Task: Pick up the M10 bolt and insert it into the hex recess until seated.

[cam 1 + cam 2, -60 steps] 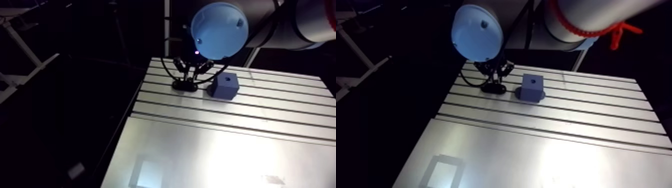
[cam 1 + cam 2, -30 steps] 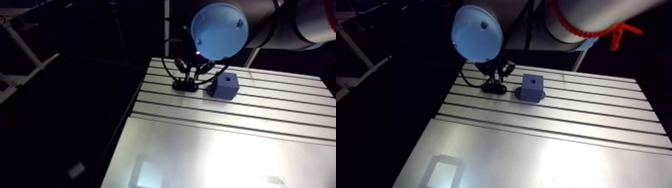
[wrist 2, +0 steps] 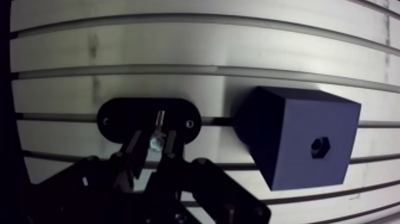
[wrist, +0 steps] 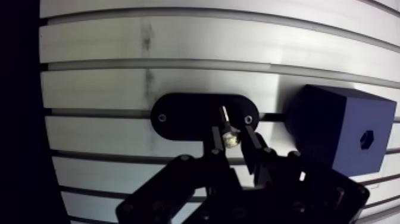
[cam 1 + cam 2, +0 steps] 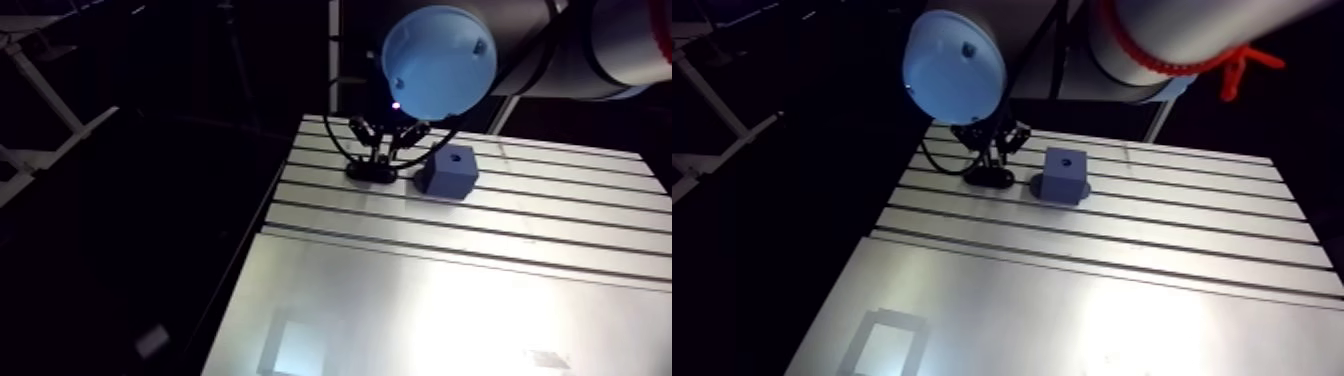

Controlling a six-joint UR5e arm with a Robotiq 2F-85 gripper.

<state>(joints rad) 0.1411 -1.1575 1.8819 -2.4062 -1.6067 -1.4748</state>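
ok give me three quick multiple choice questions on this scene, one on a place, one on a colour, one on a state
1. Where does the block stand relative to the black oval plate?
A) on top of it
B) beside it
C) under it

2. What colour is the block?
A) red
B) green
C) blue

3. How does the pincer stand to the M10 bolt?
A) open about its head
B) wide open beside it
C) wide open far above it

Answers:
1 B: the wrist view shows the block on the table next to the plate's end.
2 C: its faces read blue in the arm view and the wrist view.
3 A: in the wrist view the two fingers stand open about the bolt's head, over the plate.
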